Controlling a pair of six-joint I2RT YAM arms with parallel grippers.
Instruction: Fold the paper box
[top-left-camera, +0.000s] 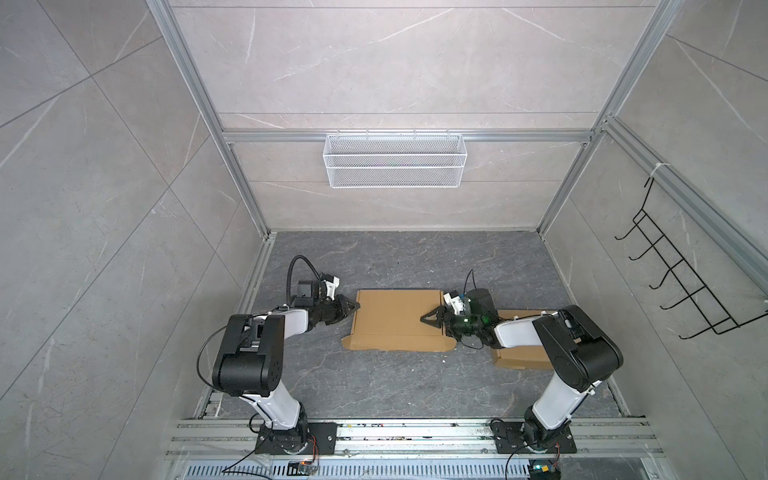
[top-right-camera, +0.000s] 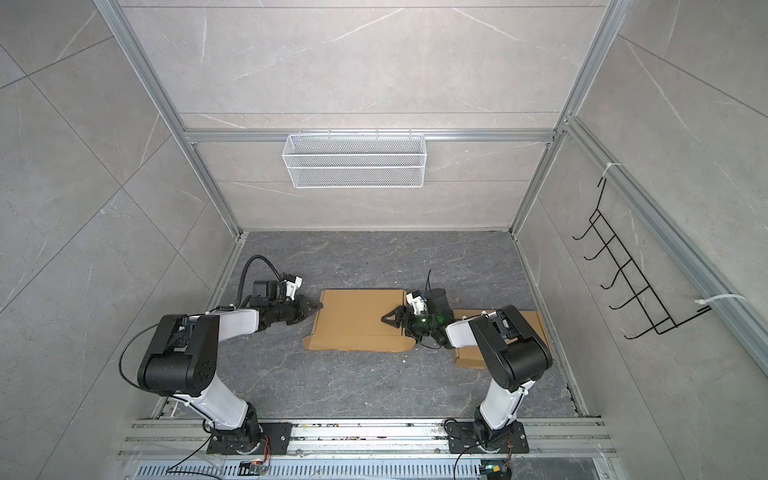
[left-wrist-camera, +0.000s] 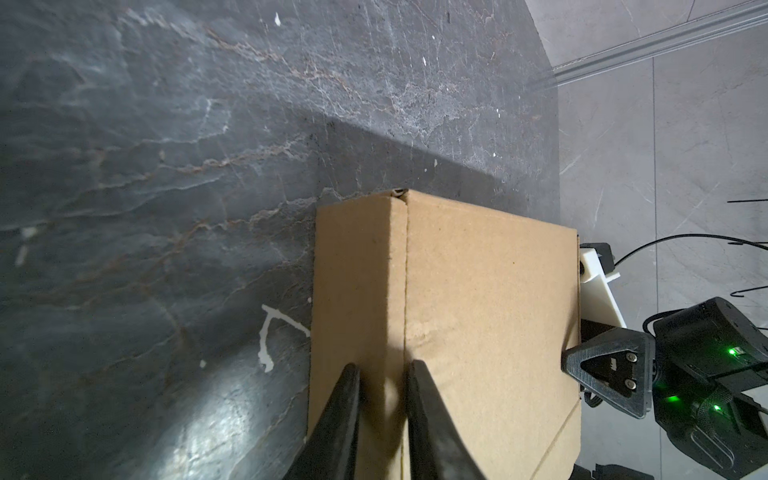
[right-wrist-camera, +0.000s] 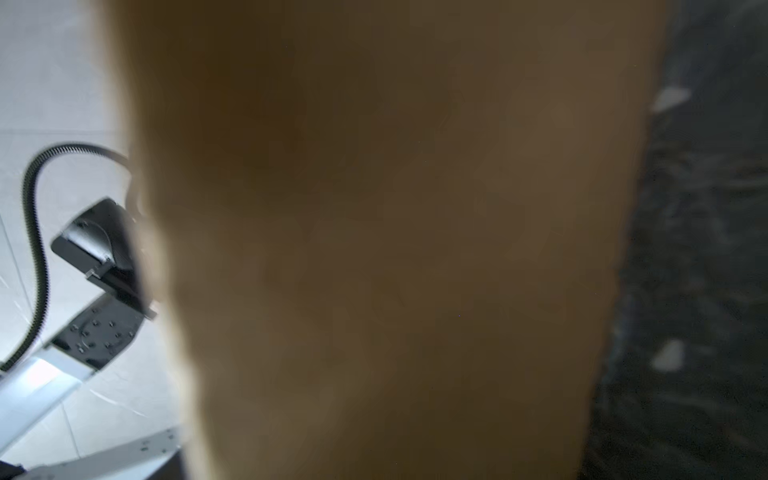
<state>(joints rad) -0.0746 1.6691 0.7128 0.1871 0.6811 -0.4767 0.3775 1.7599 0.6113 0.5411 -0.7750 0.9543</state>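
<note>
Cardboard panel blocks the right wrist view, blurred. The paper box sits partly folded on the tabletop. Left gripper: fingers narrow, straddling the left edge crease; grip unconfirmed. Right gripper: finger spread indeterminable. Brace the left edge and fold along the scored creases.

The paper box is taking up the middle of the table. The left tool is sitting at its left edge and the right tool is hanging over its right part, so both sides are being blocked. A second cardboard piece is lying under the right arm (crowding that side further). Bare table is lying open behind the box and in front of it, toward the rails
</note>
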